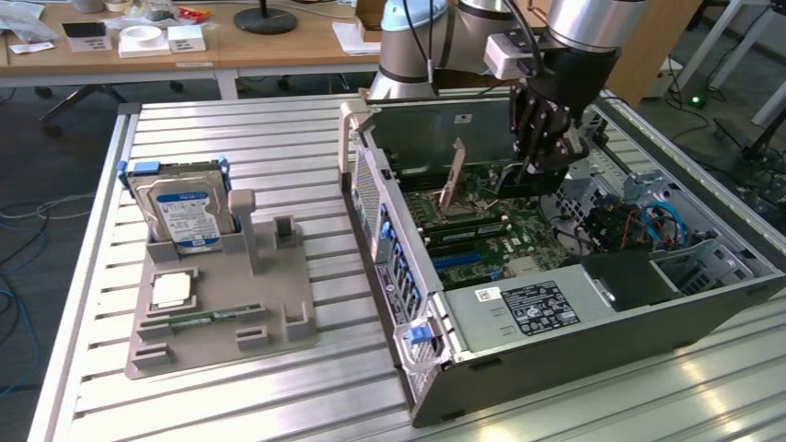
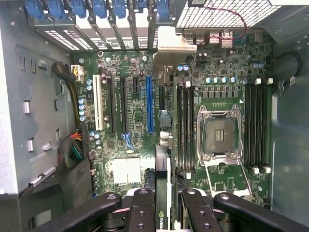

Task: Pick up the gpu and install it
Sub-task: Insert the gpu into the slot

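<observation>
End effector fingers are pinched nearly shut on the gpu, gripping its upper edge so the card hangs edge-down over the motherboard. Its silver bracket points to the motherboard's rear edge, likely so the connector can meet an expansion slot squarely.

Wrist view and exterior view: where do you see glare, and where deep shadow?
Exterior view: glare streaks the table at the exterior view's lower right, while the inside of the case is darker. Wrist view: the perforated grille is washed out white, the gpu shines at its silver bracket, and the case corner near the cable bundle lies in shadow.
</observation>
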